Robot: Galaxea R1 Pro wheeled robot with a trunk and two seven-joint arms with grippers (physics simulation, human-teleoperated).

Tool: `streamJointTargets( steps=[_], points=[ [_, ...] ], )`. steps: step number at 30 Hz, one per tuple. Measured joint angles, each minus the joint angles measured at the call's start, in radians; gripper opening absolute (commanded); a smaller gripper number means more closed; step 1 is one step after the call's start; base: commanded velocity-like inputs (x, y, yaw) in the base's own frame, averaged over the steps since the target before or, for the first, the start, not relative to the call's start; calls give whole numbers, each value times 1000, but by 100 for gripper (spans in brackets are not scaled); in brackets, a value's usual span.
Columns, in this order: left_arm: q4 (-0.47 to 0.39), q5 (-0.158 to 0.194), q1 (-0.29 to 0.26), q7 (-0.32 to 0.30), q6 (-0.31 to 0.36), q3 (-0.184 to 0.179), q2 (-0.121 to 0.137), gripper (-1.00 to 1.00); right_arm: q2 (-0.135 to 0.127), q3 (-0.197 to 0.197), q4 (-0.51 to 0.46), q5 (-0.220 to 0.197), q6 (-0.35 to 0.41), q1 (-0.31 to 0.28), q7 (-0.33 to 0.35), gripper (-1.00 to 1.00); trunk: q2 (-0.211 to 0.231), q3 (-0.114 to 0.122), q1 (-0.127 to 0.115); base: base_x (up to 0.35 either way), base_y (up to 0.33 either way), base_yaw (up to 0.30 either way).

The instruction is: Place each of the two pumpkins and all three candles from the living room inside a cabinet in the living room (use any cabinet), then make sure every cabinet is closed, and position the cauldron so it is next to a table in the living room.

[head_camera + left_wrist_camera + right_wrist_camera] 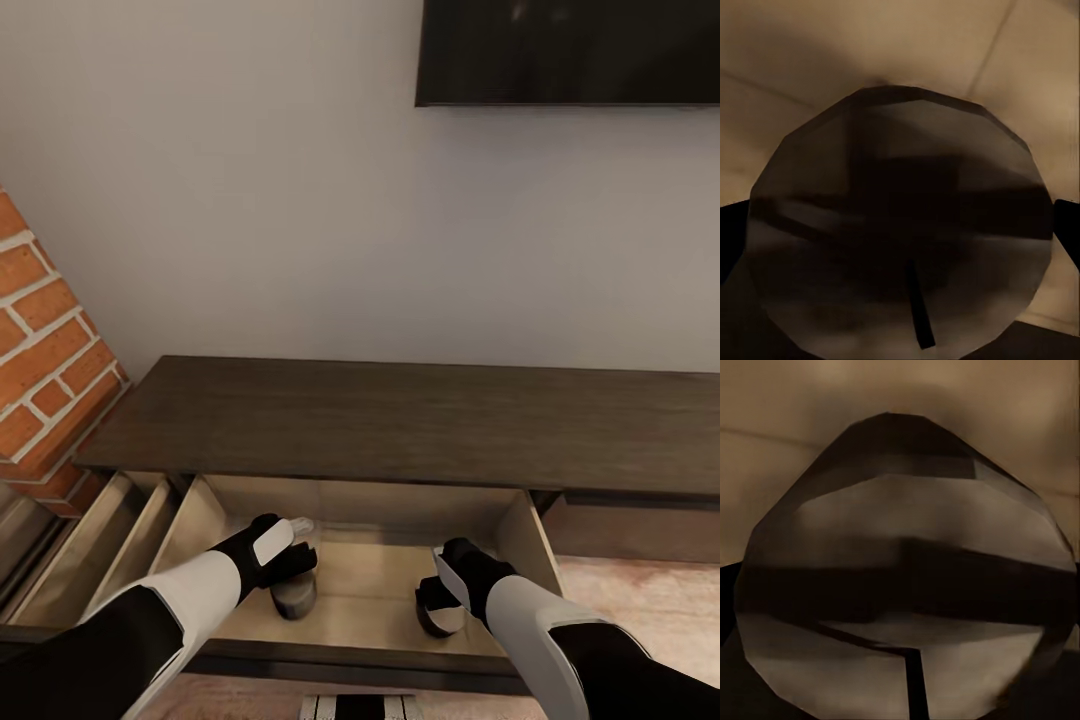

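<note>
From the head view I have both arms reaching into the open drawer point(355, 590) of the dark brown cabinet point(420, 425); the left gripper point(296, 565) holds a candle point(294, 598) standing on the drawer floor, and the right gripper point(440, 597) holds another candle point(440, 615) beside it. On the left wrist view, the candle's top point(900, 225) sits between dark fingers point(1066, 232). On the right wrist view, the second candle point(907, 577) looks tilted.
</note>
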Motion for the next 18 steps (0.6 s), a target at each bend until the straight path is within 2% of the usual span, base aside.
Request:
streamJointTargets(
  steps=[12,15,18],
  points=[
    [4,-5,-1,3,2,-5,-13,-100,-1,-4,-3,4,-4,-1,2,-100,-3,-46,5,0,0,0],
    [3,-5,-20,4,3,-9,-14,-100,-2,-1,-31,6,-4,-2,1,-100,-4,-58,6,0,0,0],
    [2,-4,-20,2,3,-6,-12,-100,-1,1,-31,7,-4,-1,1,-100,-4,-58,6,0,0,0]
  ],
)
